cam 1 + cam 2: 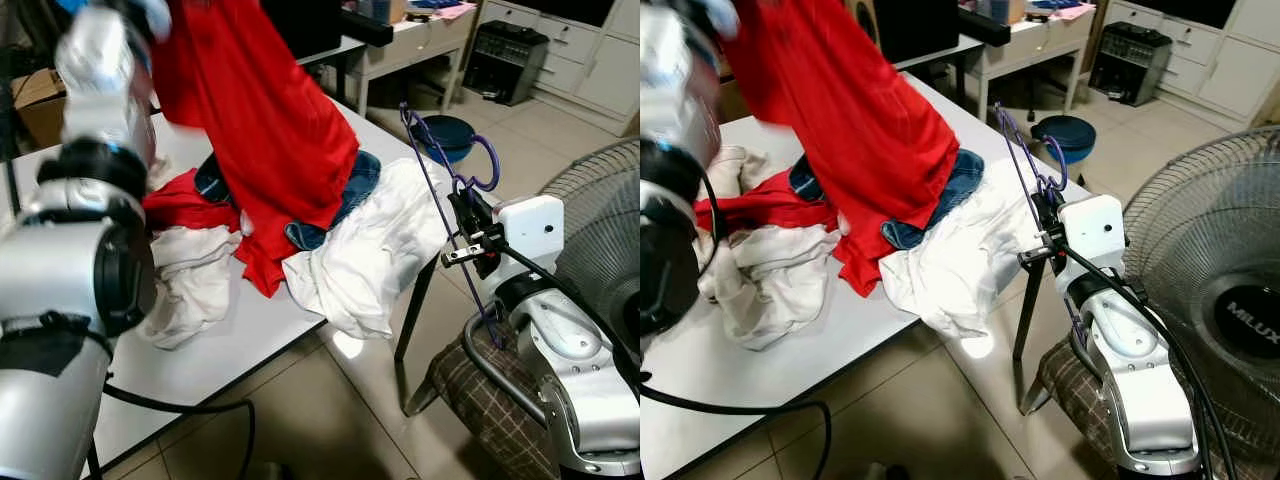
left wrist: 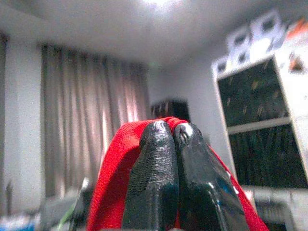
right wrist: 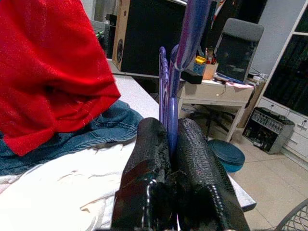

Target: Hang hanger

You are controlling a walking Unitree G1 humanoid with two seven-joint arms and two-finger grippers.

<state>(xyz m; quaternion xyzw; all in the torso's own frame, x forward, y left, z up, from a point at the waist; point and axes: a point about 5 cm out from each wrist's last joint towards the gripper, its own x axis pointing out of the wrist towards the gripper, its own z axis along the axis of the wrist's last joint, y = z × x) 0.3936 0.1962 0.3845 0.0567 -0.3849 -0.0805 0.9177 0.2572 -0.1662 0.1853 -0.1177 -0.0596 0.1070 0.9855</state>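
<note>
A purple hanger point(image 1: 440, 170) stands upright off the table's right edge, with my right gripper point(image 1: 468, 215) shut on it below the hook; the right wrist view shows its bars point(image 3: 168, 91) pinched between the black fingers point(image 3: 149, 159). My left arm point(image 1: 95, 80) is raised high at the left, its gripper point(image 2: 168, 139) shut on a red shirt point(image 1: 260, 120). The shirt hangs from there down onto the clothes pile.
On the white table point(image 1: 230, 350) lie white garments point(image 1: 370, 250), blue jeans point(image 1: 345, 195) and another red cloth point(image 1: 185, 205). A standing fan point(image 1: 1220, 300) is close at my right, with a plaid-seated chair point(image 1: 480, 400) below it. A blue basin point(image 1: 450, 135) and desks stand behind.
</note>
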